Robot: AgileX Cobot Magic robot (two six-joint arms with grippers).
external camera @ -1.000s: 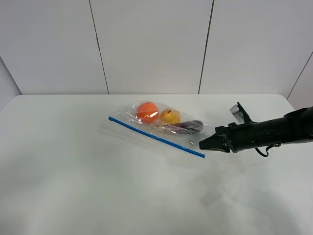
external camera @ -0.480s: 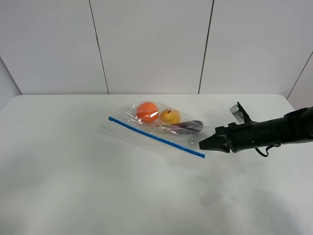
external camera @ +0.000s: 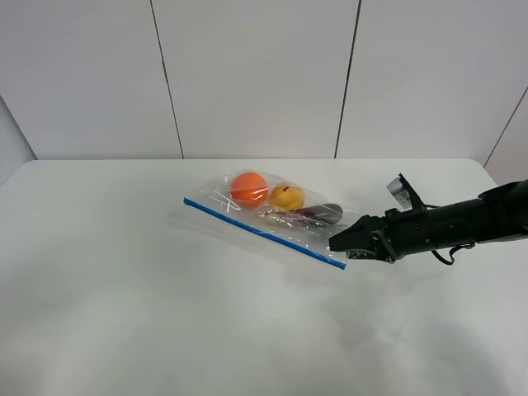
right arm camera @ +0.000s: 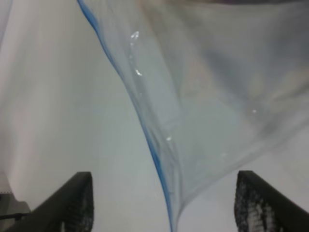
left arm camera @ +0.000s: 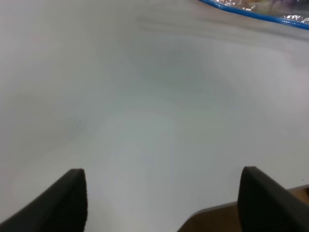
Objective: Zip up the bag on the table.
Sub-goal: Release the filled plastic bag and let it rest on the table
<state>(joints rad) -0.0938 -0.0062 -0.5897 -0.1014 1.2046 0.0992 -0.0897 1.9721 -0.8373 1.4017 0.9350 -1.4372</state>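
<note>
The clear bag (external camera: 280,216) lies on the white table (external camera: 165,305), its blue zipper strip (external camera: 264,233) along the near edge. An orange, a yellow and a purple item show through it. My right gripper (external camera: 337,245) is at the bag's right corner. In the right wrist view the right gripper (right arm camera: 169,205) is open, with the bag's corner (right arm camera: 203,96) and the strip (right arm camera: 154,150) between its fingers. My left gripper (left arm camera: 164,200) is open and empty over bare table, and the bag's strip (left arm camera: 270,18) is far from it. The left arm is out of the exterior view.
White wall panels (external camera: 256,74) stand behind the table's far edge. The table's edge (left arm camera: 231,212) shows close to the left gripper in the left wrist view.
My right gripper has opened at the bag's right corner. The bag has barely shifted.
</note>
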